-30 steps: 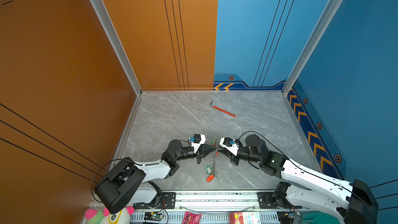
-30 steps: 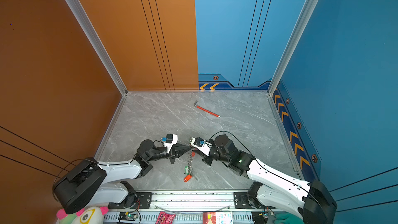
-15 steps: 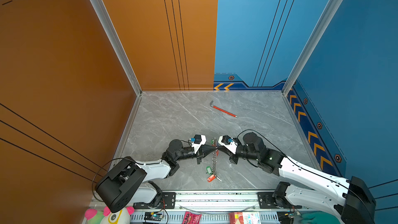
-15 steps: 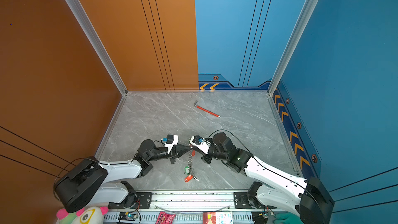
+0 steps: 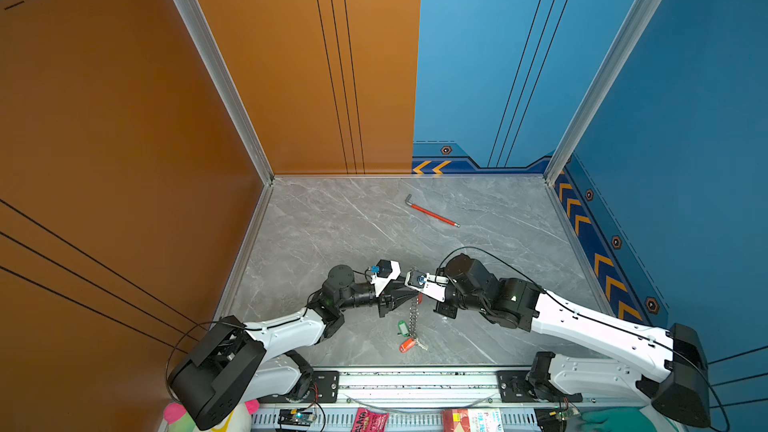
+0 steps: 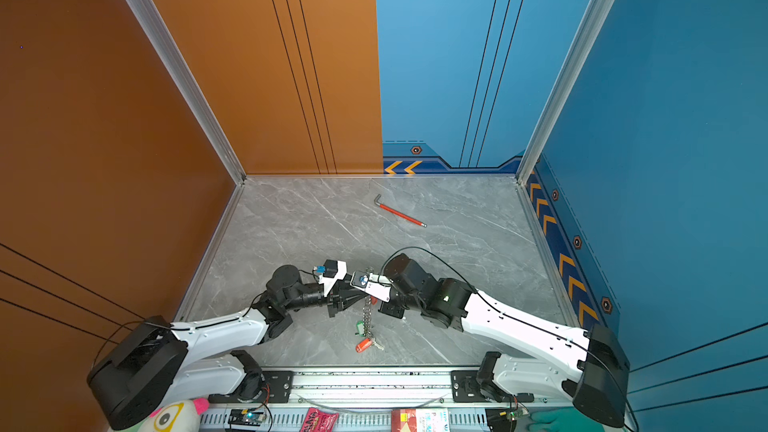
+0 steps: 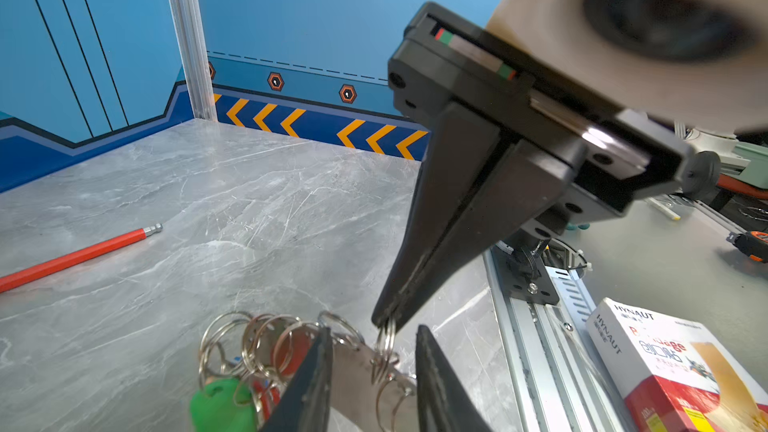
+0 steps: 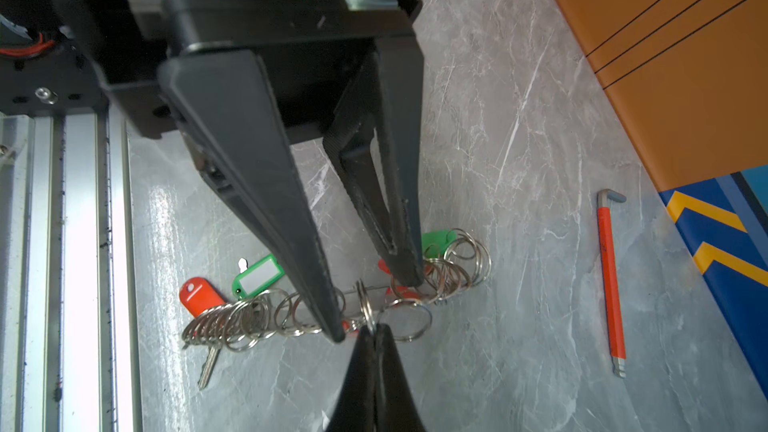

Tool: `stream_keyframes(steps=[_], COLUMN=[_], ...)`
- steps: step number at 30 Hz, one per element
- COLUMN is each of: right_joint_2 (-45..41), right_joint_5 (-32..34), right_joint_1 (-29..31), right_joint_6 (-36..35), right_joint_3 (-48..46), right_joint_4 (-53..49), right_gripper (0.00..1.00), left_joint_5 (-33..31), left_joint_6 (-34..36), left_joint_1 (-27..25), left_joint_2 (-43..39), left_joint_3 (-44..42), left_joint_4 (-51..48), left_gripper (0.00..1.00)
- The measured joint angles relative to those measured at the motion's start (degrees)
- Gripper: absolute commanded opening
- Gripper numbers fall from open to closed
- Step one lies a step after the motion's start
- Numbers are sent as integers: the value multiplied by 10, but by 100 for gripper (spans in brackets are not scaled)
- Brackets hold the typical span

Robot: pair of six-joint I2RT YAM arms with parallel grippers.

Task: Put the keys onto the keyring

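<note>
The right pincer was fully closed, its two tips pinching one small silver ring of the keyring. The keyring was strung out over the grey marble surface, well apart from the red hex wrench, on the side of the wrench toward the arms' bases. The left pincer met it tip to tip, equally far from the wrench, and stood partly open with a clear gap between its fingers. They straddled the keyring's flat grey plate and chain. The tip nearer the wrench sat on a bunched cluster of rings, and the other sat against the chain just beside the pinched ring. Whether either tip pressed the metal could not be told. A green-tagged key and an orange-tagged key lay beside the rings at the end of the keyring farthest from the wrench. A second green tag showed among the rings at the end nearest it.
</note>
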Motion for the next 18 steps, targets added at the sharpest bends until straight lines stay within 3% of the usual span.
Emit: stream_keyframes(steps=[10,18], right_joint_2=[26,42], right_joint_5=[38,51], right_joint_1=[14,18], right_joint_6=[-33,-41], right_joint_3=[29,36], right_joint_4=[-36,-39], right_gripper=[0,0], left_joint_5=[2,7], left_joint_6=[9,10], left_joint_1=[0,0], left_joint_2=[9,27], left_joint_3=[7,16], left_joint_4=[-26,-36], left_gripper=[23,8])
